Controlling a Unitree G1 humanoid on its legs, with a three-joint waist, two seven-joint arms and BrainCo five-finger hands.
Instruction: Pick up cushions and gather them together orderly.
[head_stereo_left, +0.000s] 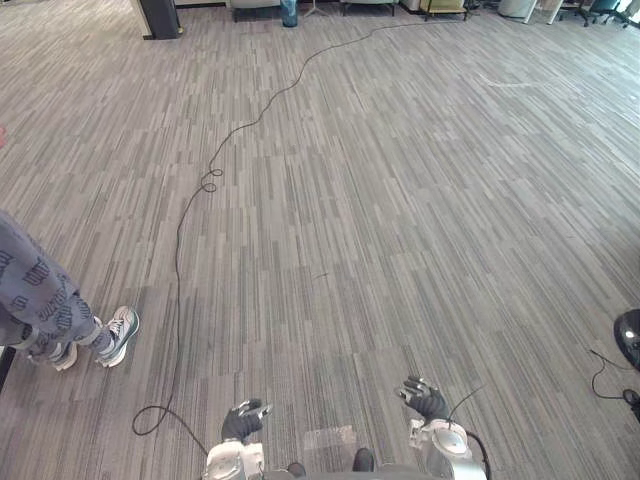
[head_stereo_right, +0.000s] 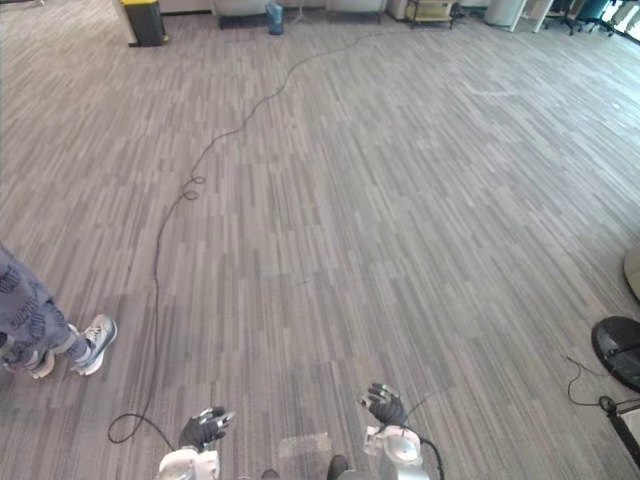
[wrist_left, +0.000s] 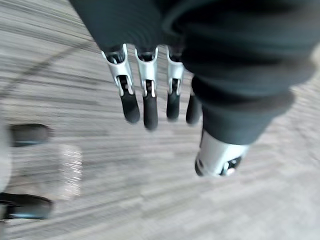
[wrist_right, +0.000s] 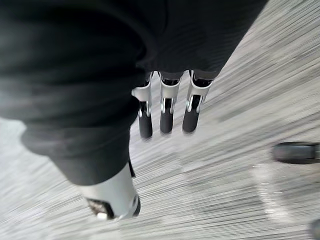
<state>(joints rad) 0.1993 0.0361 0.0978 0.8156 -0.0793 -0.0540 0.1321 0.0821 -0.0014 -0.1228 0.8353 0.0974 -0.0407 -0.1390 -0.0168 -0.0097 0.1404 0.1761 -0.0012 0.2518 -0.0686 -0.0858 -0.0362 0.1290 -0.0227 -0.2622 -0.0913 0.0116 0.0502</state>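
Left hand (head_stereo_left: 243, 420), right hand (head_stereo_left: 424, 400), both slack

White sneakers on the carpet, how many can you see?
2. Both are on the feet of a person at the left edge of the grey striped carpet: one white sneaker nearer the middle, the other sneaker beside it, closer to the edge.

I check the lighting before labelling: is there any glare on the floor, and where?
Left eye view: one pale glinting patch on the carpet, between the left hand and right hand. Both wrist views: likely the same patch, bright; elsewhere the light looks even.
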